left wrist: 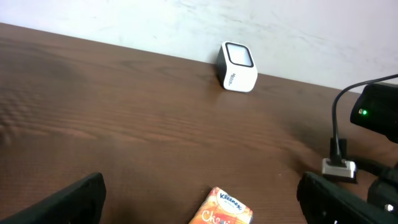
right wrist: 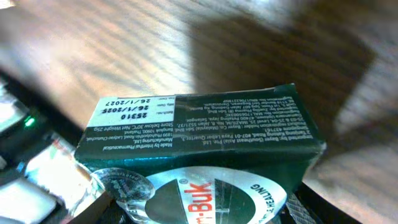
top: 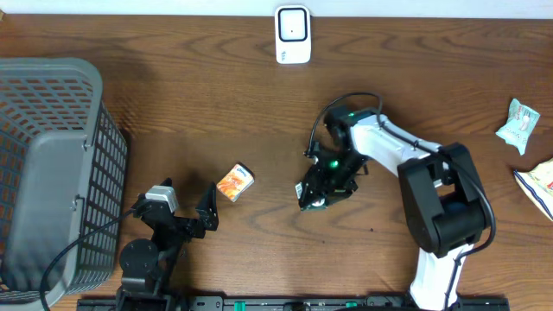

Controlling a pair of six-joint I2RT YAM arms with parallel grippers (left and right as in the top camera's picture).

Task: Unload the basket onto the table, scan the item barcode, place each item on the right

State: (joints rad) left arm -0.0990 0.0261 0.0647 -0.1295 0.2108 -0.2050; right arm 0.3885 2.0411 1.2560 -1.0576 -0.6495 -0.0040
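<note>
The dark green box (right wrist: pixel 199 134) sits clamped between the right gripper's (top: pixel 315 193) jaws near the middle of the table (top: pixel 173 95). The white scanner (top: pixel 293 34) stands well apart at the far edge. The left gripper (top: pixel 184 206) gapes wide, with an orange tissue pack (top: pixel 234 182) just beside it.
</note>
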